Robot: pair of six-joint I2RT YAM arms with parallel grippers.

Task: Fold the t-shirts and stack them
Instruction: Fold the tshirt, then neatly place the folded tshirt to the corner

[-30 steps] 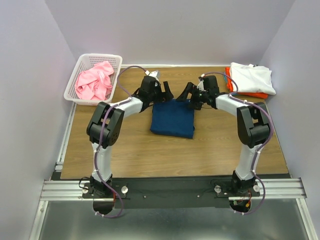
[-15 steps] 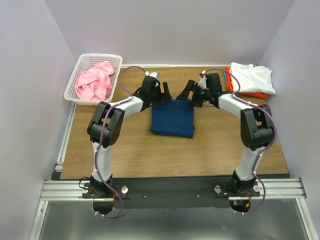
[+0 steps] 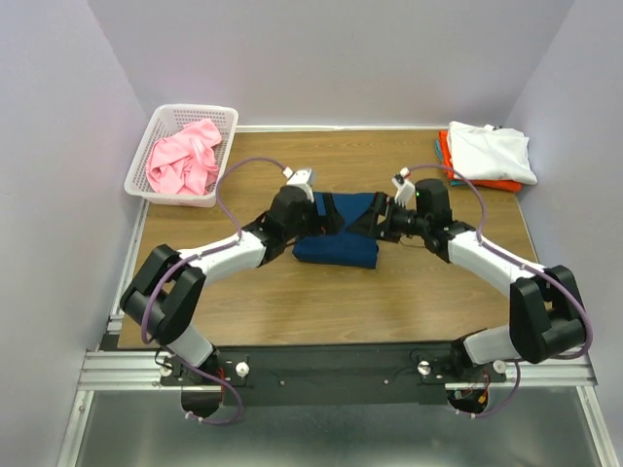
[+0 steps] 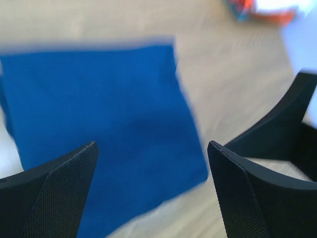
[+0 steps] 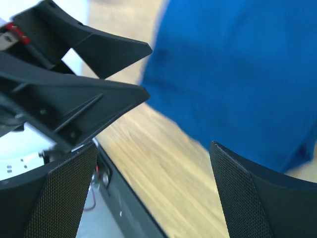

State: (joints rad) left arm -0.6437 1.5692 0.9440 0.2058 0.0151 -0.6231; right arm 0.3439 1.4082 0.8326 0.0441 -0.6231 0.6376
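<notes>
The left gripper and right gripper are hovering, fingers apart and empty, over the folded navy t-shirt lying mid-way across the table, and should probably be pinching opposite edges evenly, keeping folds intact.

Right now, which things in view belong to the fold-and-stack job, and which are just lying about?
Job: navy t-shirt, folded mid-table; pink t-shirt, crumpled in the basket; white t-shirt stacked on the orange t-shirt at the far right; left end effector and right end effector, both open over the navy one.
Just there: the basket; the table.
</notes>
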